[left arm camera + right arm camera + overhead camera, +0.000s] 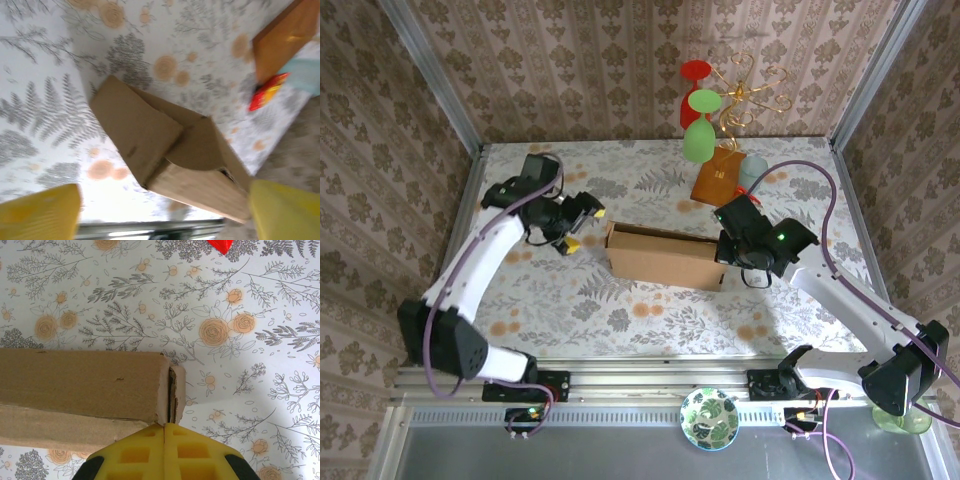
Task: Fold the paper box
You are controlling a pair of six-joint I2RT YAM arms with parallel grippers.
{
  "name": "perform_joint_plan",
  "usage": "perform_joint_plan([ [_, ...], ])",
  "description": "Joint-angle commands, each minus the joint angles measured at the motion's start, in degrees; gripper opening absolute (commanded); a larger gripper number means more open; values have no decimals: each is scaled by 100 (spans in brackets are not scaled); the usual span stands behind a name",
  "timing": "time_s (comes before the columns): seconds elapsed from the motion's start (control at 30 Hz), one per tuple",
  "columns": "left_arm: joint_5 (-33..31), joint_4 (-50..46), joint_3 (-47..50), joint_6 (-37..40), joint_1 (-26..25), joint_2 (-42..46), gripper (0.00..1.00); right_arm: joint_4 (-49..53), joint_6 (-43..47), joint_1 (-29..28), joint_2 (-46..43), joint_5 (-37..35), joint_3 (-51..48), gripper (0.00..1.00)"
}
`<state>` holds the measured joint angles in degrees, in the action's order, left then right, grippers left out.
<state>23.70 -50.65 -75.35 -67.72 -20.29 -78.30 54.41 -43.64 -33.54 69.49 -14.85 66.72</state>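
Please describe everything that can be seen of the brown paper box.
The paper box is plain brown corrugated cardboard, folded into a long, low block. It is held up above the flowered table, near the middle, running left to right. One end shows a flap with a curved edge; at the right end a thin dark gap parts two layers. The shut right pincer touches that end; the open left pincer stands just off the left end.
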Motion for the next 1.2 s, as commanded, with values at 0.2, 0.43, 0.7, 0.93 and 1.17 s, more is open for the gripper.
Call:
perform_joint_plan([
  [0.2, 718, 1553, 600, -2164, -177, -20, 100, 186, 58, -3, 99, -88, 157, 0],
  [0.43, 982, 1679, 722, -2496, -377, -297, 100, 205, 58, -3, 117, -84, 158, 0],
  [0.7, 1082, 1534, 957, -2587, -400, -265, 99, 190, 61, 8, 158, -83, 185, 0],
  [0.93, 762, 607, 965, -2672, -301, 148, 93, 185, 75, 36, 185, -80, 202, 0],
  [1.17, 666, 515, 1046, -3090, -225, 444, 94, 175, 92, 49, 191, -46, 192, 0],
])
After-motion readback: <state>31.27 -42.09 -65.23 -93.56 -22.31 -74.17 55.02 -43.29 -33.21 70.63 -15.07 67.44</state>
